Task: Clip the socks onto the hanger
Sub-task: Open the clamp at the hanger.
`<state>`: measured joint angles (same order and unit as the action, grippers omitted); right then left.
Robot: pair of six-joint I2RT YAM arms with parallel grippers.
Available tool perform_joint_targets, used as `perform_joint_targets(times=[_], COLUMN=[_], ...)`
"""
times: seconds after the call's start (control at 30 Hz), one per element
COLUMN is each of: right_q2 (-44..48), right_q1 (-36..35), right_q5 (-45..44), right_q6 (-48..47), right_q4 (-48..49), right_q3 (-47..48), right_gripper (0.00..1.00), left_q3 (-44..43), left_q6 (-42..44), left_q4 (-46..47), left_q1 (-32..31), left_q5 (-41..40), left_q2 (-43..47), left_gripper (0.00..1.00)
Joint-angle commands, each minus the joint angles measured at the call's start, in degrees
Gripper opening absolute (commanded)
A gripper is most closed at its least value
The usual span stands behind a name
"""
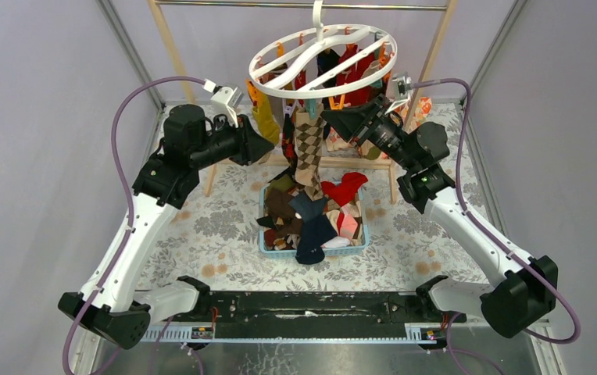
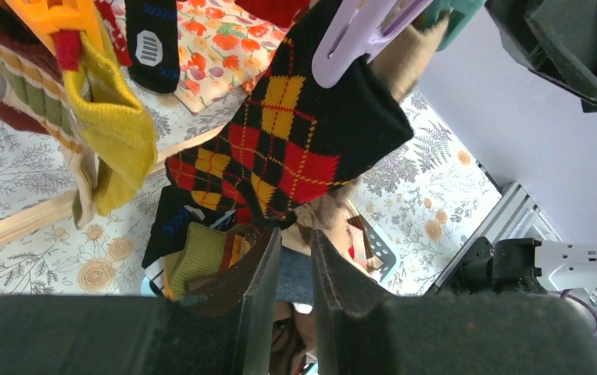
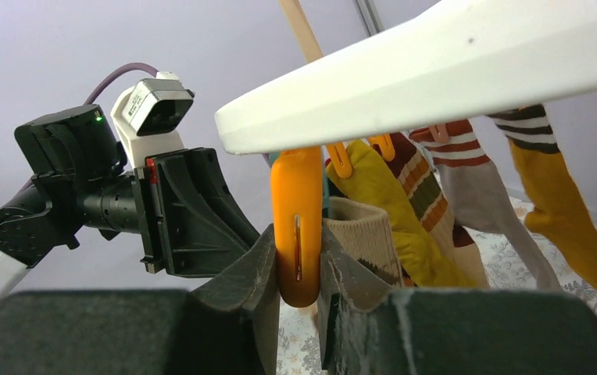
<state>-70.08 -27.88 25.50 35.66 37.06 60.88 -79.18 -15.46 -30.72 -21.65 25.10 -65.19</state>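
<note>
The white oval hanger [image 1: 323, 58] hangs from the rod, with several socks clipped round it. A brown and beige argyle sock [image 1: 307, 148] hangs from its near side down toward the basket. My right gripper [image 1: 328, 117] is under the hanger's rim [image 3: 436, 70], shut on an orange clip [image 3: 298, 226]. The sock's beige cuff [image 3: 362, 234] sits right behind that clip; whether the clip bites it is hidden. My left gripper [image 1: 270, 144] is left of the sock, its jaws a narrow gap apart and empty [image 2: 295, 234]. A red, yellow and black argyle sock [image 2: 287, 148] hangs ahead of it.
A blue basket [image 1: 358, 244] of loose socks stands below the hanger. The wooden rack's legs [image 1: 172, 47] flank it, and an orange floral cloth [image 2: 233, 47] lies behind. A yellow sock [image 2: 116, 133] hangs to the left. The two wrists are well apart, one at each side of the hanger.
</note>
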Motion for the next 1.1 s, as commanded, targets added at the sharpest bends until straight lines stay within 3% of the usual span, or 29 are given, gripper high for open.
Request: perform_joint_targets(times=[0.0,0.2,0.4,0.7,0.9,1.07], right_q2=[1.1,-1.2,-4.5,-8.6,-9.4,-10.1], right_q1=[0.3,-1.7,-10.8,-16.7,-20.9,-22.7], right_q5=[-1.0,-3.5,-17.3,-28.4,-38.4,-41.1], right_q6=[0.4,-1.1,-10.5,-11.4,-12.8,-13.8], right_q4=[3.4,0.3,-7.8,-4.6,-5.1,-4.3], right_q3=[1.4,4.0,9.2,11.1,11.2,11.5], right_gripper=[0.10,0.04,0.01,0.00,0.00,0.00], left_q3=[-3.4,-6.8,-13.2,-22.3,-24.5,-24.0], left_q6=[0.3,-0.5,-4.7,-10.2,-11.3,-10.6], left_q4=[0.3,-0.6,-0.7,-0.9,-0.2,0.7], left_q1=[0.1,0.1,0.2,0.0,-1.0,-2.0], left_q5=[0.4,-1.3,-1.5,2.1,2.8,1.5], left_q2=[0.9,0.9,-0.2,-7.2,-11.3,-11.9], left_gripper=[0.28,0.40,0.48,0.57,0.66,0.67])
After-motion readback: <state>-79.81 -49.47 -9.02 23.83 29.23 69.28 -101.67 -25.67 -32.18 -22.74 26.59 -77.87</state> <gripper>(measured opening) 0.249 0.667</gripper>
